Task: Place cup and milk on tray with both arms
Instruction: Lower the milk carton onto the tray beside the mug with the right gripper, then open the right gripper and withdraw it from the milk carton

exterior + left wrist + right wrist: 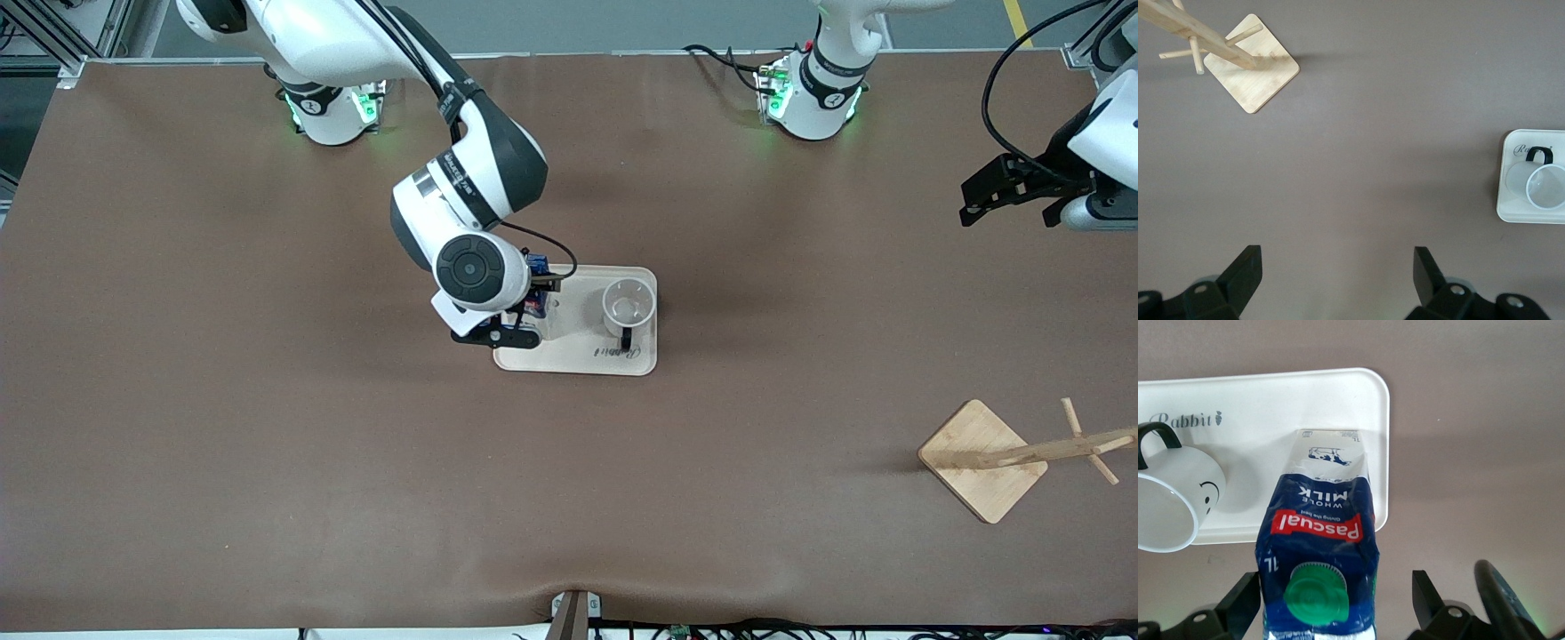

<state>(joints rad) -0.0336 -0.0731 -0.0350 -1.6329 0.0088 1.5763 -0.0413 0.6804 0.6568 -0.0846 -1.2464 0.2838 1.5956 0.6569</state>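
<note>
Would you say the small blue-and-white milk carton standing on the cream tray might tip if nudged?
Probably: the blue-and-white gable-top milk carton looks tall over a narrow base, so a high push may topple it. Its paperboard walls likely dent under a squeeze. The flat cream tray offers little rim to stop it.

The milk [1317, 547] carton bore "Pascual" in white on a red band — with "WHOLE MILK" printed beside it and "1L" near the green cap [1315, 601]. The tray [1271, 407] read "Rabbit" in script, beside the cup's [1175, 500] handle.
</note>
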